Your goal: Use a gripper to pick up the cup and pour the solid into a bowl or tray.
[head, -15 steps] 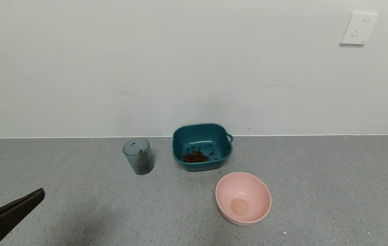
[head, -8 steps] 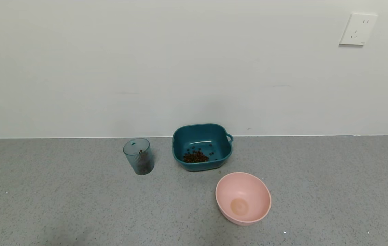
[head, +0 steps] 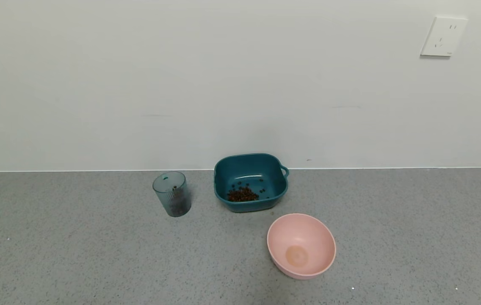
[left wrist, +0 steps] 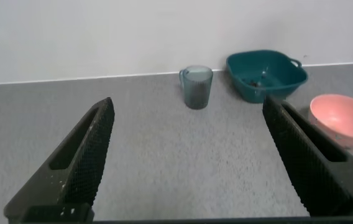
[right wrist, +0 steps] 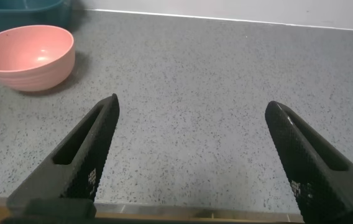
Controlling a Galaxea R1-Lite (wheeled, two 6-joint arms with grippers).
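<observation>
**Desk:** What stands on the counter?

**Photographer:** A ribbed blue-grey cup (head: 172, 194) stands upright on the speckled grey counter (head: 75, 254), close to the white wall (head: 181, 84). A few dark brown pellets (head: 175, 203) show through its side. Just to its right sits the teal basin (head: 223, 173), apart from the cup, its loop handle on the far right corner. A pile of the same pellets (head: 242, 194) lies on the basin's floor, with a few scattered behind it. A pink bowl (head: 321, 237) sits nearer the robot, to the right of the basin and close beside it.

**Desk:** And the arms?

**Photographer:** Neither shows in the head view. The left gripper (left wrist: 189, 155) hangs high over the counter, well back from the cup (left wrist: 196, 86), fingers (left wrist: 86, 155) spread wide and gripping nothing, facing the cup and the basin (left wrist: 288, 78). The right gripper (right wrist: 192, 158) sits over bare counter, fingers (right wrist: 77, 155) likewise spread wide and holding nothing, the pink bowl (right wrist: 15, 68) off to one side of it.

**Desk:** Anything else?

**Photographer:** A white wall socket (head: 443, 36), high on the right.
</observation>
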